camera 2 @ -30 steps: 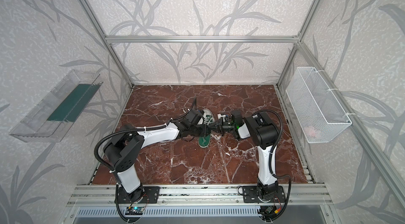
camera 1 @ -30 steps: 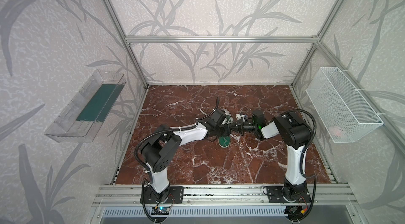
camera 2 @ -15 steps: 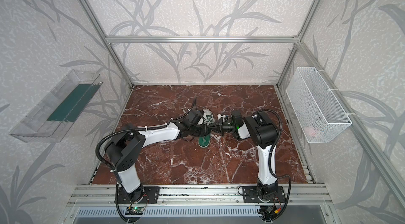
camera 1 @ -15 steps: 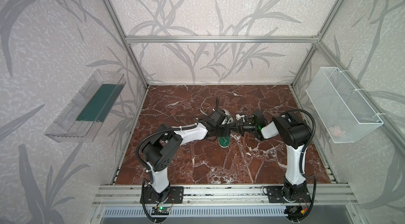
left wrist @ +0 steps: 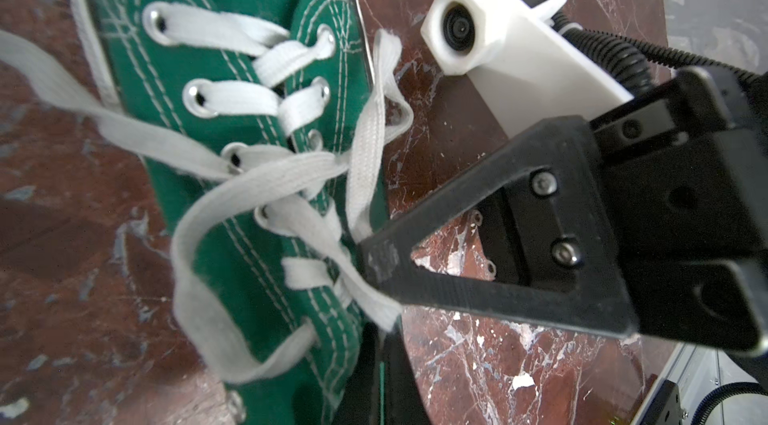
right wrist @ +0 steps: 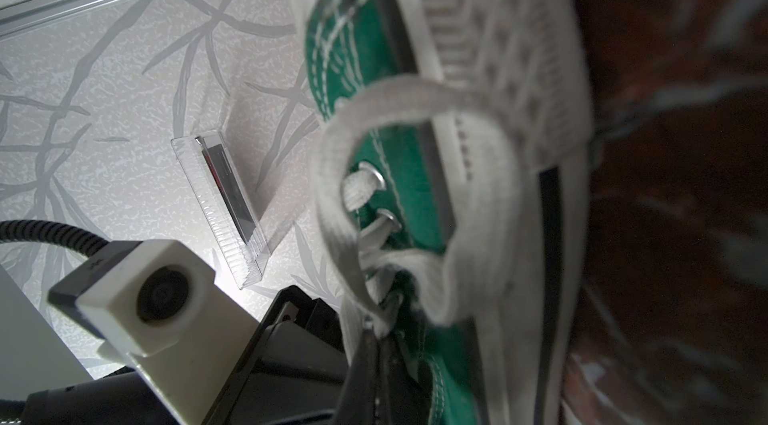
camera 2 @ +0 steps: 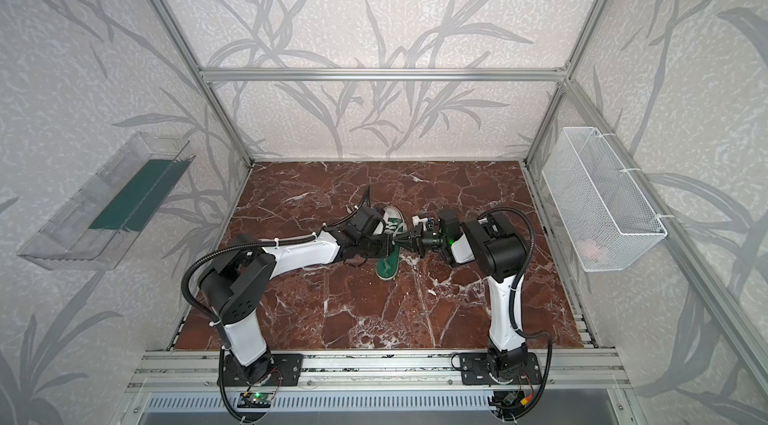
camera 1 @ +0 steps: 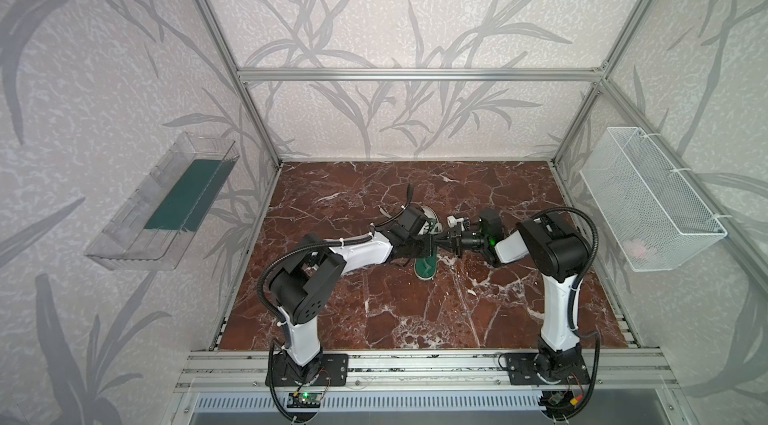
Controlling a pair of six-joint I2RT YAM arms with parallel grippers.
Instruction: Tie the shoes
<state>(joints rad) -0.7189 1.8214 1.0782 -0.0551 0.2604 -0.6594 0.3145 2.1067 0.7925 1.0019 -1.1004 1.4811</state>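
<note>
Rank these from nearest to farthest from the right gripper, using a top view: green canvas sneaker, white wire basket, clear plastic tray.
1. Green canvas sneaker, directly beside the right gripper, in the centre.
2. White wire basket, hanging on the right side.
3. Clear plastic tray, hanging on the left side, farthest.

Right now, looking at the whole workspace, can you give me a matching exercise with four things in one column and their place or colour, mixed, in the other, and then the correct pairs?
Things:
1. shoe
2. laces
3. wire basket
4. clear tray

Descriptions:
A. white mesh, hangs at the right of both top views
B. white and flat, pulled into loose loops
C. hangs at the left of both top views, with a dark green sheet inside
D. green, lying near the middle of the marble table

Pairs: 1-D, 2-B, 3-A, 4-C
</note>
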